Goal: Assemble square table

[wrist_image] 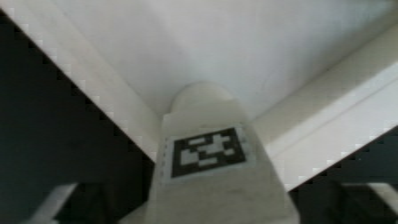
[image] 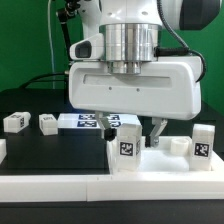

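Black surface (image: 40, 145), green backdrop (image: 30, 40) | panel (image: 165, 163) lies flat | leg (image: 127, 147) upright on panel | gripper (image: 133, 128) open, straddling leg; fingers (wrist_image: 63, 203) clear of it, gripping nothing

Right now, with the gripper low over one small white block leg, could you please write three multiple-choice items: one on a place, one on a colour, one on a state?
1. Where is the small white plastic block leg bearing a black-and-white tag?
A inside a box
B between the fingers of the robot's two-finger gripper
C on the floor
2. What colour is the flat table surface?
A black
B red
C yellow
3. How is that leg posed?
A lying flat
B snapped in two
C upright

Key: 1 B, a finger shows at each side; 2 A, dark around the white parts; 3 C, its top points at the wrist camera.
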Available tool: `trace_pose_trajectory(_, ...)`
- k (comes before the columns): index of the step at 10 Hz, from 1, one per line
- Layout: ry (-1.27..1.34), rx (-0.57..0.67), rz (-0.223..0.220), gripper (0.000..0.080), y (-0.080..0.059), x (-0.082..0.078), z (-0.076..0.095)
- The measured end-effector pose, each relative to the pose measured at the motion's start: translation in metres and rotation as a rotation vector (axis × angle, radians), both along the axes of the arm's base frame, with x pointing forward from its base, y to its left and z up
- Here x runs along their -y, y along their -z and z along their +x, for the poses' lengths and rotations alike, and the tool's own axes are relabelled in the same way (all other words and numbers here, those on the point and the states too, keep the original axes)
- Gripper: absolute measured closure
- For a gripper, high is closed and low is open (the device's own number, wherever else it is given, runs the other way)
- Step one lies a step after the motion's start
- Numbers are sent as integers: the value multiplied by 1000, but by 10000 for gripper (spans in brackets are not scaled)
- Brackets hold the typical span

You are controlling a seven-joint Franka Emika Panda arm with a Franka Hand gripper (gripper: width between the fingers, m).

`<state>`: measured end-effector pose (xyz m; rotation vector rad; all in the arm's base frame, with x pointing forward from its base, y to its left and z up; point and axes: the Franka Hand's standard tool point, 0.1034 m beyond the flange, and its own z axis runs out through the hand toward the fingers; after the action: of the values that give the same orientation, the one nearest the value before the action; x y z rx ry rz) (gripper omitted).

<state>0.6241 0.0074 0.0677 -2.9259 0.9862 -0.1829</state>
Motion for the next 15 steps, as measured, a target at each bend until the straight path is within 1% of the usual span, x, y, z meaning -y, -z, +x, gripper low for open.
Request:
trace_pose_trajectory(1,0,0,0,401,0,0,0)
trace_pose_trajectory(2,86,0,13,401,0,0,0)
trace_pose_trajectory(3,163,-1,23,513,0,0,0)
trace_pose_trajectory(6,324,-3,43,513,0,0,0)
trace_pose_trajectory(7,424,-7,59,513,0,1,-1)
trace_pose_trajectory(9,725,-35,121,513,1,4,-4)
trace_pose_trajectory(10,903,-40,166,512,1,1,-3)
trace_pose_trajectory(11,1058,-48,201,512,1,-2,-3)
trace_pose_trajectory(13,1294,-47,243,512,0,-5,0)
trace_pose_trajectory(15,1437,-36,271,512,0,-5,2)
